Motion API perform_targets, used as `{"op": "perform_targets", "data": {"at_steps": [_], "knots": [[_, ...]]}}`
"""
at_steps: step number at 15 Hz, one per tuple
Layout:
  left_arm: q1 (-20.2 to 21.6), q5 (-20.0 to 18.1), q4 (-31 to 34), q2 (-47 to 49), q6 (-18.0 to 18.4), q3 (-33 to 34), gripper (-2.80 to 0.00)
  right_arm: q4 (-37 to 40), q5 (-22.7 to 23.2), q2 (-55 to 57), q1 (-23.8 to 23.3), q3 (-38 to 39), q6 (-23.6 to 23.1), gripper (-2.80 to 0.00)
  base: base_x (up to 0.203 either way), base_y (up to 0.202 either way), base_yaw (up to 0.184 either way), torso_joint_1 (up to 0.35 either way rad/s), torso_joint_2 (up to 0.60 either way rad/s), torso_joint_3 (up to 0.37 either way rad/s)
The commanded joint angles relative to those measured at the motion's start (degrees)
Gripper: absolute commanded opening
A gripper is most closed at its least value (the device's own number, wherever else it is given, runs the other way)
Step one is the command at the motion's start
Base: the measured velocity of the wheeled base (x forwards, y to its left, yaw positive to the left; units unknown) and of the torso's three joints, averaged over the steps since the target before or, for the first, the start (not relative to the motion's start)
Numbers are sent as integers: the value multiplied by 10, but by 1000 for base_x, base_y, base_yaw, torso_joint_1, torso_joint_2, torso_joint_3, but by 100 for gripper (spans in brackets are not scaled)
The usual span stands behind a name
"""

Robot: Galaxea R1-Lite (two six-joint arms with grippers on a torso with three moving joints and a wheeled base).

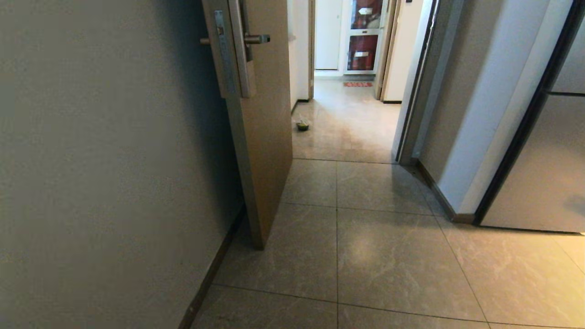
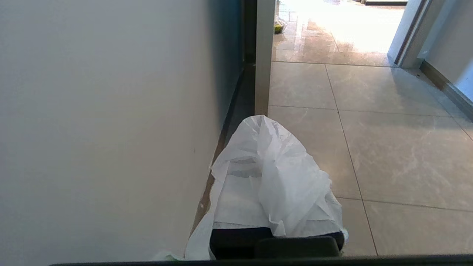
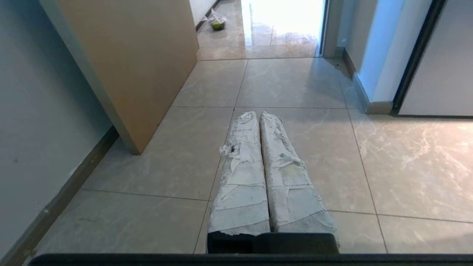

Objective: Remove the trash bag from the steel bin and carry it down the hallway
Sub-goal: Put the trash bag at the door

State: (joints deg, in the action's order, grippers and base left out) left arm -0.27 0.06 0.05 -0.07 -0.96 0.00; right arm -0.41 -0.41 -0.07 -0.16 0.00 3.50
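In the left wrist view, the trash bag [image 2: 284, 184], thin crumpled white plastic, lies draped over my left gripper [image 2: 263, 125]. It covers the fingers to their tips and hangs down on both sides. That gripper is shut on the bag and sits close to the cream wall [image 2: 111, 129]. My right gripper [image 3: 259, 116] is shut with nothing in it. Its fingers [image 3: 244, 177], wrapped in worn white tape, lie pressed together above the hallway tiles [image 3: 303, 85]. Neither arm shows in the head view. The steel bin is out of view.
A tan door [image 1: 263, 137] with a metal handle stands half open on the left, its edge jutting into the passage. A doorway frame [image 1: 411, 114] and wall corner [image 1: 452, 201] narrow the right side. A small green item in clear plastic [image 1: 302, 125] lies on the floor beyond the door.
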Motion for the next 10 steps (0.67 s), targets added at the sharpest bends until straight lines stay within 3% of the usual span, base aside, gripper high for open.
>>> {"op": "perform_targets", "data": {"at_steps": [1,10], "knots": [[0,0,0,1,0,0,-280,0,0,0,0,0,0,-280,0,0,0,0,0,0],[0,1,1,0,3,-1,-280,0,0,0,0,0,0,-280,0,0,0,0,0,0]]}}
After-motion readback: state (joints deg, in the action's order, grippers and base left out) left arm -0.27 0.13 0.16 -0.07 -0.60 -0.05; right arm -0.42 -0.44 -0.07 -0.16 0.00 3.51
